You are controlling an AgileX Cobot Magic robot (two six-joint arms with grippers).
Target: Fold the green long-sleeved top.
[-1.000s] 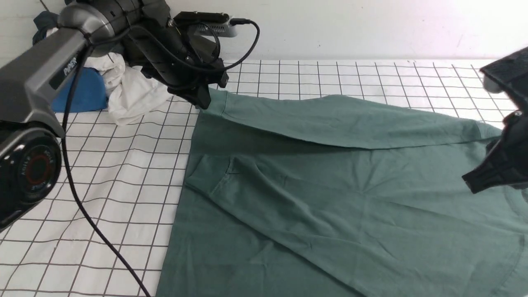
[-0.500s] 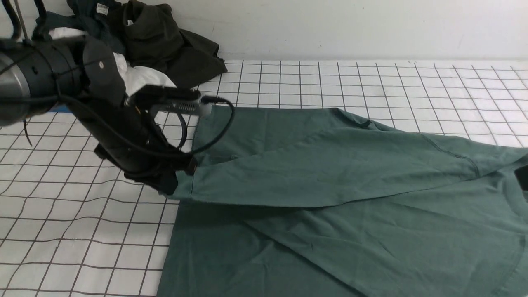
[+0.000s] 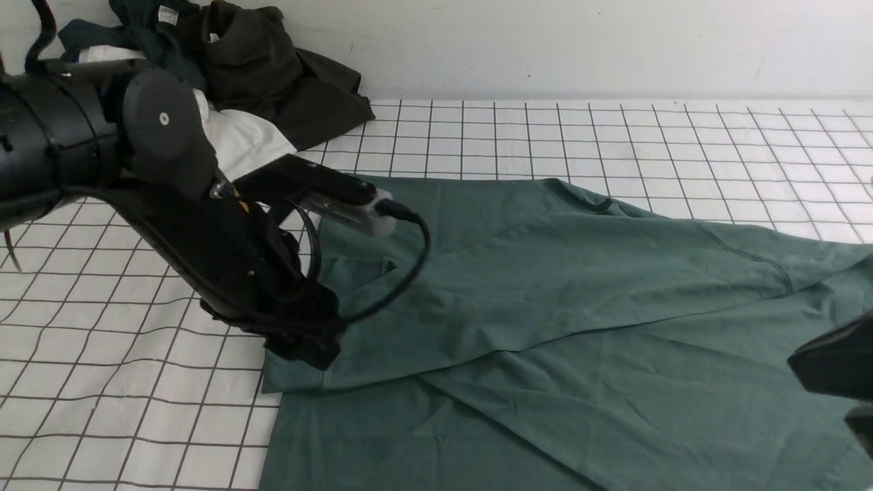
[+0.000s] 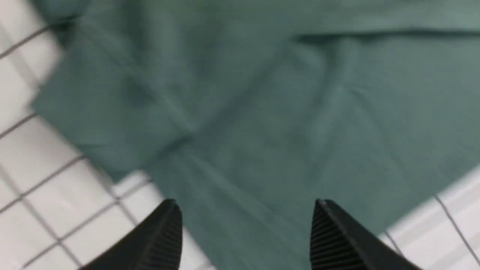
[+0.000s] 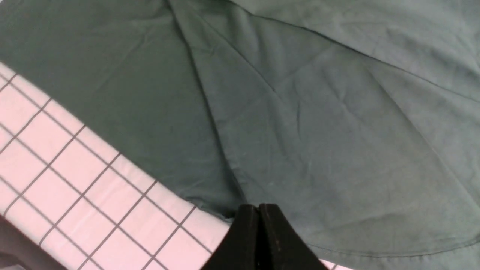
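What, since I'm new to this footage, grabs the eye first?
The green long-sleeved top sprawls over the checked table, one sleeve laid across its body. The black left gripper hangs open over that sleeve's end at the top's left edge. A heap of dark clothes sits in the far left corner by the wall.

left gripper (image 4: 245, 210): jaws wide apart | right gripper (image 5: 258, 212): jaws pressed together

The green long-sleeved top (image 3: 614, 354), a muted teal-green jersey, is spread flat on the gridded white surface, one long sleeve laid across the body toward the left edge, soft creases seen throughout
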